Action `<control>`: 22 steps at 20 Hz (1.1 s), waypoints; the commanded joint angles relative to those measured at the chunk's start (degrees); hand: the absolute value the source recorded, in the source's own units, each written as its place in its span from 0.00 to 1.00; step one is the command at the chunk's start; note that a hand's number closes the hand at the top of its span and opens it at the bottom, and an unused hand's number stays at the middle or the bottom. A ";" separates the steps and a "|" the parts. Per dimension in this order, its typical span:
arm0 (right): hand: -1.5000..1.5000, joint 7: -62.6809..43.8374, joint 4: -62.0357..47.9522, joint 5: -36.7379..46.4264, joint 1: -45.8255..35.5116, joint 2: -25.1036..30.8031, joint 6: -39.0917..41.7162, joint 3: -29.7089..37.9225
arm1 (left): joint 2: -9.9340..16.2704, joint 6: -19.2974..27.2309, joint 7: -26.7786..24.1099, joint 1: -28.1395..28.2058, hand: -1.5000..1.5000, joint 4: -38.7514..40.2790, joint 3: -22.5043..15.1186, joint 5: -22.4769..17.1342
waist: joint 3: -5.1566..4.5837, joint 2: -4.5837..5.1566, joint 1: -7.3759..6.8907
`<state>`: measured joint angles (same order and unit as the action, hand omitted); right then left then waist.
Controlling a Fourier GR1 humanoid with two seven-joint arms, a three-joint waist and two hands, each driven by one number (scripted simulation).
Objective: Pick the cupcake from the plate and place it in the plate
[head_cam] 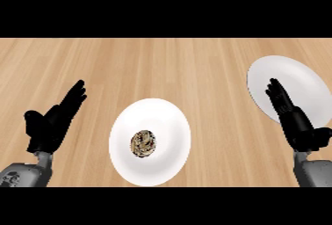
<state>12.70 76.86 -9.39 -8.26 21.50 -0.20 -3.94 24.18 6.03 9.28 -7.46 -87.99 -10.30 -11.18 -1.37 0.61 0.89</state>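
A small brown cupcake (pixel 143 143) sits near the middle of a white plate (pixel 150 115) at the centre of the wooden counter. A second white plate (pixel 304 83), with nothing on it, lies at the far right. My left hand (pixel 52 123) rests open at the left, fingers straight and pointing up, well apart from the cupcake's plate. My right hand (pixel 295 119) is open too, its straight fingers lying over the lower left part of the right-hand plate. Neither hand holds anything.
The light wooden counter (pixel 162 66) stretches across the whole view, with bare wood behind and between the two plates.
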 commanded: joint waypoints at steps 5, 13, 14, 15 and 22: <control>1.00 -5.93 2.55 -4.34 -21.96 -6.96 5.80 -4.82 | -7.26 2.37 2.19 3.66 0.50 6.67 -2.03 -1.73 | 1.22 0.34 -5.50; 0.00 3.70 -13.31 8.42 -27.73 -16.76 -10.39 -4.73 | -13.19 4.46 1.04 7.21 0.50 6.51 -4.24 -1.55 | 1.41 -0.24 -2.38; 0.00 6.24 -16.59 7.71 -29.47 -16.49 -8.10 -3.64 | -11.06 3.10 2.84 7.81 0.50 4.40 -1.93 -3.44 | 1.41 -0.31 -2.34; 0.00 8.30 -14.74 6.73 -27.26 -16.19 -5.90 -3.86 | -12.60 3.93 0.89 7.81 0.50 7.48 -2.72 -1.87 | 1.39 -0.37 -1.77; 0.00 -3.71 -10.25 13.99 -30.92 -8.95 1.46 -10.20 | -13.02 4.41 3.12 7.88 0.50 5.31 -2.23 -1.04 | 1.33 -0.82 -0.91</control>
<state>14.42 65.07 1.45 -36.86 9.29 -2.62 -10.67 12.52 9.40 9.91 -0.34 -83.32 -11.17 -12.81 0.27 -0.18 -0.57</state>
